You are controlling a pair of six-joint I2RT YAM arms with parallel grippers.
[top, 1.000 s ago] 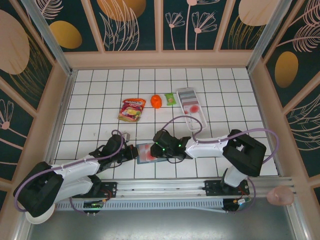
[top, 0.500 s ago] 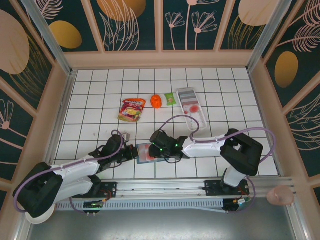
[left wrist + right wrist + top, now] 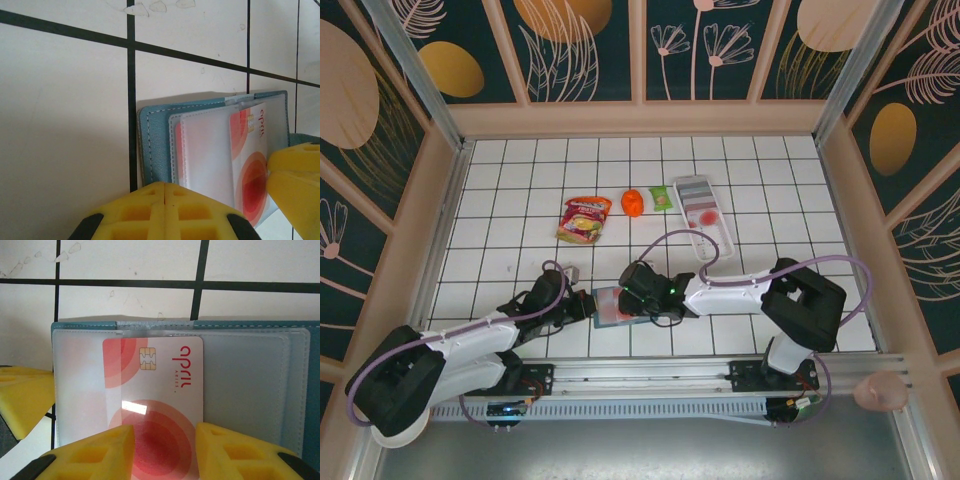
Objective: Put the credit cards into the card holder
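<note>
- The card holder (image 3: 152, 145) is lying open on the tiled floor between the two grippers.
- A credit card (image 3: 160, 390) is sitting partway inside the holder's clear sleeve, with its long axis running back toward the right gripper (image 3: 164, 439). That gripper's jaws are standing apart over the card's trailing end.
- The left gripper (image 3: 165, 189) is resting, jaws together, at the holder's opposite edge.

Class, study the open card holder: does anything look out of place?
Yes. The card is not seated. Only one edge strip seems to lie under a clear sleeve of the holder; the rest lies bare on top.
</note>
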